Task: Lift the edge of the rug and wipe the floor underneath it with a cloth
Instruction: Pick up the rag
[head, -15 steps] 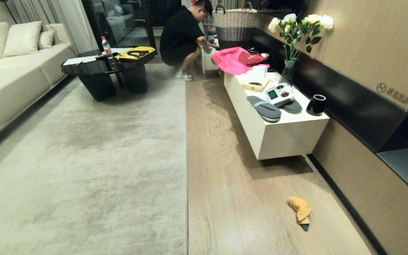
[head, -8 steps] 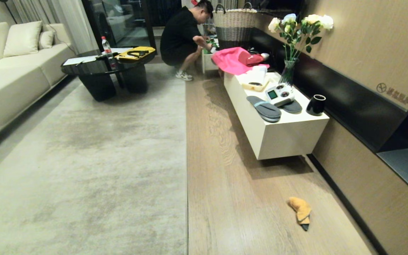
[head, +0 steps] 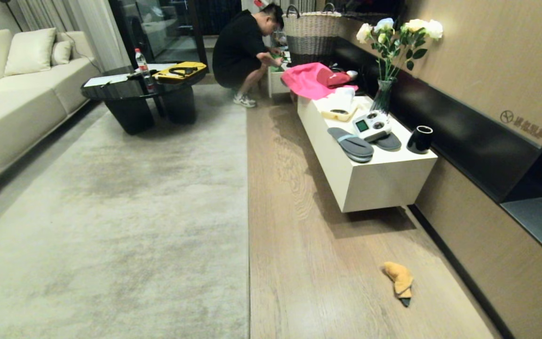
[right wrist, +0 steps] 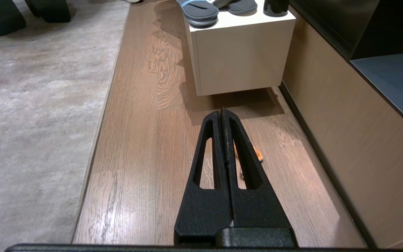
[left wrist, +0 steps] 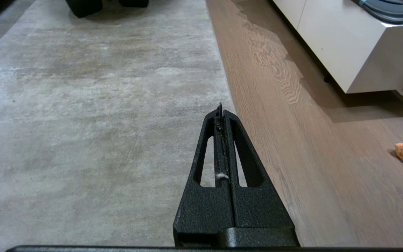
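- Rug (head: 111,212): pale grey-beige, mottled, short pile; covers the left and centre of the room in the head view and lies flat.
- Floor (head: 308,245): light brown wood-grain planks, exposed as a strip between the rug and the wall on the right.
- Rug edge (head: 248,226): straight border running from near to far, lying flat against the floor, not lifted.
- Sofa (head: 12,94): cream, along the far left, with cushions.
- Low cabinet (head: 370,179): white, hanging above the floor strip against the right wall; it carries grey slippers (head: 352,145), a black cup (head: 420,139), a vase of flowers (head: 388,70) and bright pink fabric (head: 311,80).
- Coffee table (head: 139,94): black, on the far part of the rug.
- Person (head: 245,52): in dark clothing, crouching at the far end beside a woven basket (head: 312,33).
- Left gripper (left wrist: 221,108): fingers pressed together, holding nothing; held above the rug just beside the rug edge.
- Right gripper (right wrist: 221,112): fingers pressed together, holding nothing; held above the bare floor, with the cloth partly hidden behind it in the right wrist view.
- Cloth (head: 400,280): small, orange-yellow with a dark tip; lies crumpled on the floor near the right wall, in front of the low cabinet, well apart from the rug edge and untouched.
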### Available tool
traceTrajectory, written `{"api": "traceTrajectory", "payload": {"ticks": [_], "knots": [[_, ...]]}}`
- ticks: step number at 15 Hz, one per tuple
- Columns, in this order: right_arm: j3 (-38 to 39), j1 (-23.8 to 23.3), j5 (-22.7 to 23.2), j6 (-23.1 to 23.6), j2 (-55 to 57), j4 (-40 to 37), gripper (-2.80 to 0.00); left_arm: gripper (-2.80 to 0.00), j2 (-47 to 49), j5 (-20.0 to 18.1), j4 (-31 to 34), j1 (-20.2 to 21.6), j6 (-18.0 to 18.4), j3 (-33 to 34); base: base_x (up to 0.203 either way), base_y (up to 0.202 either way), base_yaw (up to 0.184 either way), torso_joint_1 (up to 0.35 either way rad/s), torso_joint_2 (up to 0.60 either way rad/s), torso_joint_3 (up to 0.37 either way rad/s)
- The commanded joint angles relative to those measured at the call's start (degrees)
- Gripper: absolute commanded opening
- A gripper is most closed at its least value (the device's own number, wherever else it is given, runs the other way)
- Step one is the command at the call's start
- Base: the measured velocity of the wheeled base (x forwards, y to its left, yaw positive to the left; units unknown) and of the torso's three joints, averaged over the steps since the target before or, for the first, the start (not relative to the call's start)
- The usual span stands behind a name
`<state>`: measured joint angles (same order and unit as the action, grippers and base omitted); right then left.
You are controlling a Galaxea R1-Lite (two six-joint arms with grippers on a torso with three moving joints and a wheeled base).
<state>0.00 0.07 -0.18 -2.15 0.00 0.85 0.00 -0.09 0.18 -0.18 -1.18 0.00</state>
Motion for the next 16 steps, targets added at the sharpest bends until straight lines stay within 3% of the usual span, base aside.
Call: {"api": "traceTrajectory", "payload": {"ticks": [1,8,16], "knots": [[0.0,0.0,0.0,-0.1,0.0,0.0,-2.80,-2.80,0.1,0.0,-0.1,0.0,0.0,0.0,0.000,0.000,0.000,0.000,0.00,0.000],[0.0,0.0,0.0,0.0,0.0,0.0,-2.80,-2.80,0.1,0.1,-0.1,0.0,0.0,0.0,0.000,0.000,0.000,0.000,0.00,-0.009],[0.0,0.0,0.0,-0.1,0.0,0.0,-2.80,-2.80,0.1,0.0,0.0,0.0,0.0,0.0,0.000,0.000,0.000,0.003,0.00,-0.178]]}}
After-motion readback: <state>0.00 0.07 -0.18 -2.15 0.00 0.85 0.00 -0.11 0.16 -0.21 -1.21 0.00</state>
